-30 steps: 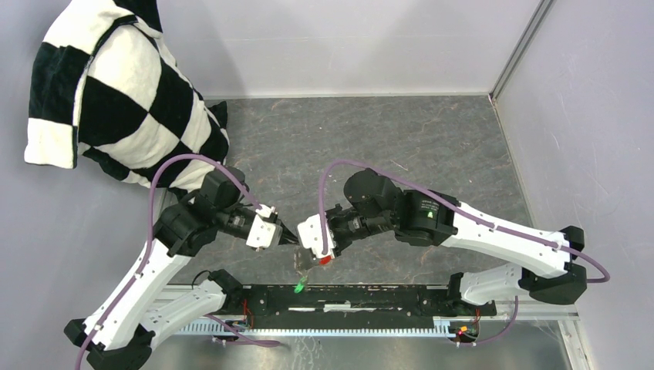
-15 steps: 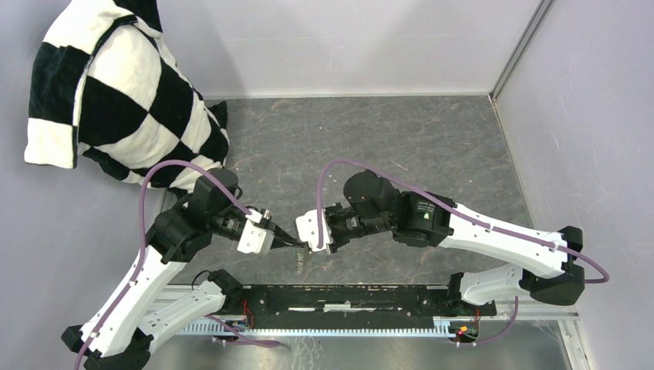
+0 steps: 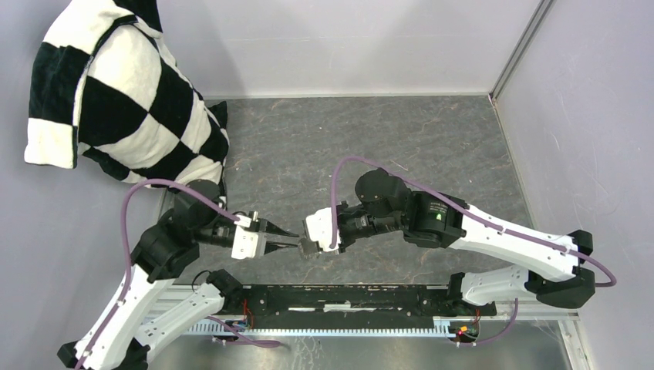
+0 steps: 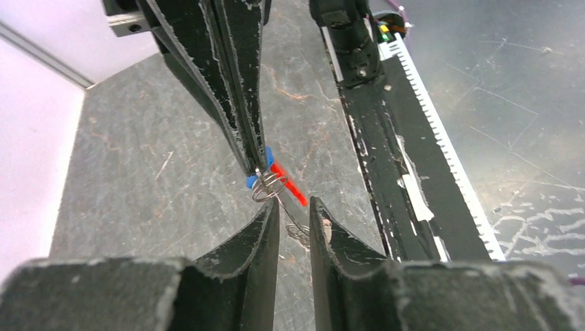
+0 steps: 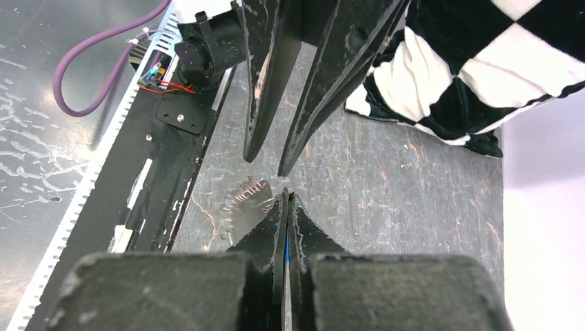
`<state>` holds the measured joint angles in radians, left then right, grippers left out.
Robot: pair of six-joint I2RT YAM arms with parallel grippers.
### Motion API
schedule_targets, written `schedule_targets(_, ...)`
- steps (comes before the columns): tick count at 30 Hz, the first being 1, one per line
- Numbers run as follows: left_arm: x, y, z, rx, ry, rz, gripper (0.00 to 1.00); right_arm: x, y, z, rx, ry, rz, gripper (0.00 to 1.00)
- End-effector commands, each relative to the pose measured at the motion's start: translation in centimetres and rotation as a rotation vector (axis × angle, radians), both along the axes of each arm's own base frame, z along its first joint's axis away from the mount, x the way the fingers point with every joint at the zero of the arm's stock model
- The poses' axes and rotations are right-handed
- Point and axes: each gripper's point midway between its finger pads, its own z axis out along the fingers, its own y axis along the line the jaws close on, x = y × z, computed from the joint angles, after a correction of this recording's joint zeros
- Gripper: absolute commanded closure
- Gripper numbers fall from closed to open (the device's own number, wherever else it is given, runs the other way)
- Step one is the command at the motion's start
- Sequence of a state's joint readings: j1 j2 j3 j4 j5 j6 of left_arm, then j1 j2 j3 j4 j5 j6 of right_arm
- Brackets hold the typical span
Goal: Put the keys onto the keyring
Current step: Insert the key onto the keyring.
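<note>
Nearest us, along the black rail (image 3: 347, 297), the green key that dangled there a second ago has vanished from the overhead view, and I can't find it in any view now. Just beyond, the left arm has swung back leftward. The left gripper (image 3: 293, 243) has its fingers slightly apart, tip to tip with the right gripper (image 3: 307, 248) over the worktop (image 3: 385, 139).

The overhead view hides the hardware, but the left wrist view shows it. The right gripper is clamped on the keyring, with the blue key behind its tip. The red tag (image 4: 290, 187) hangs beside it, and the grey strap (image 4: 296, 231) trails into the left gripper's gap. The right wrist view offers a blue sliver and the grey strap.

Threading looks under way, not finished.
</note>
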<state>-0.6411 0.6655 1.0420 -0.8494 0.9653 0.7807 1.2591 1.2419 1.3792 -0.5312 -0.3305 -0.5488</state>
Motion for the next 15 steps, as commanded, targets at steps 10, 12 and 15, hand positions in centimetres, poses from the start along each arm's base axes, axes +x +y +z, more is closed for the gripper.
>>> schedule_targets(10,1.1,0.2,-1.3,0.048,0.087,0.094,0.59,-1.3,-0.3,3.7,0.121,-0.026,0.104,1.0)
schedule_targets(12,1.6,0.0,-1.2,0.056,0.103,0.115,0.56,-1.5,-0.4,3.7,0.118,-0.023,0.117,1.0)
schedule_targets(15,1.7,0.1,-1.0,0.073,0.105,0.118,0.56,-1.6,-0.5,3.5,0.11,-0.018,0.125,1.0)
